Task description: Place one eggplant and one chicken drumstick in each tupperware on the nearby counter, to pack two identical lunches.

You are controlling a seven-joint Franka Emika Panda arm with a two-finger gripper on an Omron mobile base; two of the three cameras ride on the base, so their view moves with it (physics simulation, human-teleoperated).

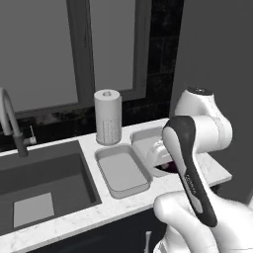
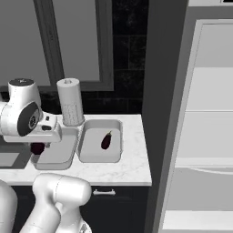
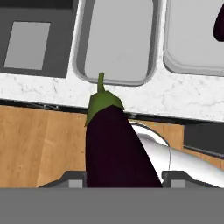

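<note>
My gripper (image 3: 124, 177) is shut on a dark purple eggplant (image 3: 116, 144) with a green cap, held stem-forward above the counter's (image 3: 175, 98) front edge. Just beyond its stem lies the left tupperware (image 3: 116, 39), pale grey with nothing in it. The right tupperware (image 3: 188, 43) holds a second eggplant (image 3: 218, 22). In the right base view the held eggplant (image 2: 37, 148) hangs under the hand by the left tupperware (image 2: 59, 154), and the other eggplant (image 2: 106, 140) lies in the right tupperware (image 2: 88, 152). The chicken drumsticks are out of view.
A dark sink basin (image 1: 44, 188) with a faucet (image 1: 12, 126) lies left of the trays. A paper towel roll (image 1: 107, 117) stands behind them by the window. The open fridge (image 2: 205, 136) with grey shelves rises right of the counter end. Wooden floor (image 3: 39, 144) lies below.
</note>
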